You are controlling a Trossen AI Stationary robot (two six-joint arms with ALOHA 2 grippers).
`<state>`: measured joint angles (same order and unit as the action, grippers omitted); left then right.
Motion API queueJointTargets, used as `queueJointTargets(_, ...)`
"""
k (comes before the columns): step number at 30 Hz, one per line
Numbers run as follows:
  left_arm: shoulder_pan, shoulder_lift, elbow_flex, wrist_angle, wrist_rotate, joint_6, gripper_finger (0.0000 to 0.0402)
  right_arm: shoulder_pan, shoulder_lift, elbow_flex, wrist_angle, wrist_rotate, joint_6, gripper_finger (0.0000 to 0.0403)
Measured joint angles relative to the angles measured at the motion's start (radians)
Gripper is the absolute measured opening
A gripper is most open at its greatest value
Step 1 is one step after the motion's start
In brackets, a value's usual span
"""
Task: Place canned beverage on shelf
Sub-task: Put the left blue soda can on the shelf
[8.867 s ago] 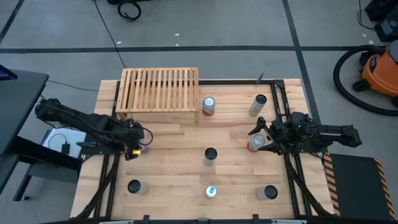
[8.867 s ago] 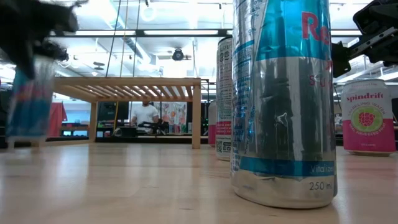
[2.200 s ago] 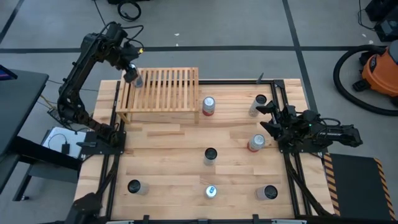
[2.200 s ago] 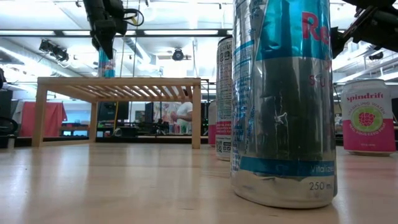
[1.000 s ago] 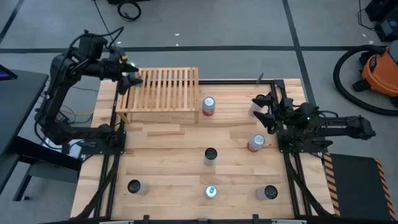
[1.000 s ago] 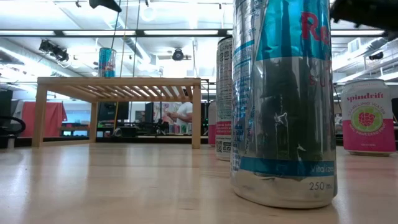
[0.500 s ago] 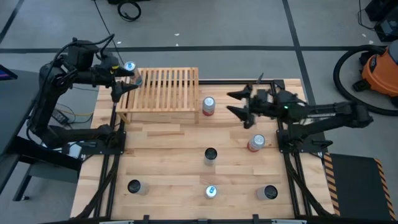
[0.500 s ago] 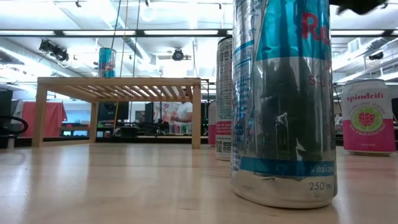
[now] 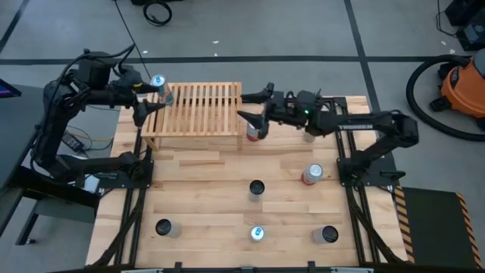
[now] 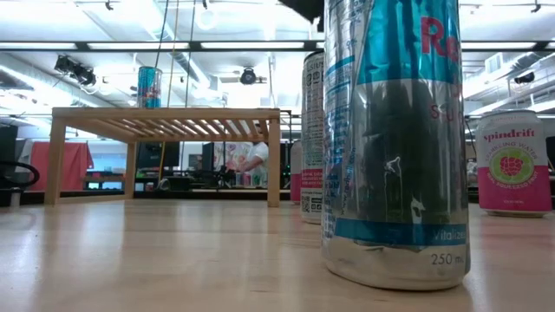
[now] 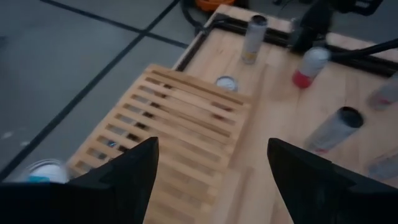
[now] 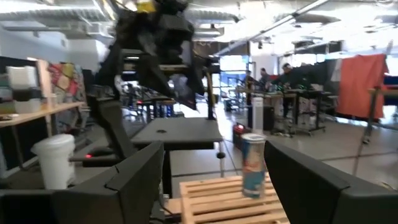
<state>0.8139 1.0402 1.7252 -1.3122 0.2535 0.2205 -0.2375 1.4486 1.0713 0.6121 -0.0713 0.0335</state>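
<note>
The light-wood slatted shelf point(image 9: 198, 110) stands at the table's far left; it also shows in the low view point(image 10: 165, 113). A tall blue can point(image 9: 160, 83) stands upright on the shelf's far-left corner, and shows in the low view point(image 10: 149, 87) and the right wrist view point(image 12: 252, 163). My left gripper point(image 9: 148, 101) is open and empty just left of that corner, clear of the can point(image 11: 43, 171). My right gripper point(image 9: 251, 104) is open and empty above the shelf's right end, near a silver-topped can point(image 9: 254, 129) that stands on the table.
More cans stand on the table: one at the far right point(image 9: 311, 130) under my right arm, a pink one point(image 9: 311, 174), a dark-topped one point(image 9: 257, 189), and three along the near edge point(image 9: 164, 227) point(image 9: 258, 233) point(image 9: 329, 235). One near-edge can fills the low view point(image 10: 395, 139).
My right gripper has swung from the table's far right toward its left, reaching over the silver-topped can to the shelf's right end, staying open. My left gripper has risen to the shelf's far-left corner and let go of the blue can, which now stands upright on the shelf.
</note>
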Motion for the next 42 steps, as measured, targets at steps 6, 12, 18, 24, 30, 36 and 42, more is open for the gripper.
queueJointTargets(6, 0.0, 0.037, 0.0, 0.026, -0.104, -0.141, 0.0302, -0.038, 0.024, 0.015, 0.0, -0.005, 0.059, 0.0288)
queueJointTargets(12, -0.025, 0.099, 0.0, 0.031, -0.168, -0.16, 0.0302, -0.057, 0.021, 0.016, 0.044, -0.013, 0.092, 0.0288)
queueJointTargets(18, -0.032, 0.11, 0.0, -0.01, -0.308, -0.173, 0.0302, -0.081, 0.07, 0.025, 0.087, -0.013, 0.107, 0.0288)
queueJointTargets(24, -0.046, 0.089, -0.001, -0.021, -0.369, -0.179, 0.0302, -0.087, 0.2, 0.154, 0.08, -0.093, 0.131, 0.0288)
queueJointTargets(30, -0.045, 0.088, -0.001, -0.024, -0.49, -0.189, 0.0302, -0.095, 0.36, 0.342, 0.044, -0.14, 0.125, 0.0288)
queueJointTargets(36, -0.046, 0.086, -0.001, -0.05, -0.559, -0.21, 0.0302, -0.107, 0.509, 0.513, 0.017, -0.166, 0.125, 0.0288)
queueJointTargets(42, -0.045, 0.086, -0.001, -0.135, -0.634, -0.236, 0.0302, -0.118, 0.621, 0.657, 0.021, -0.217, 0.12, 0.0288)
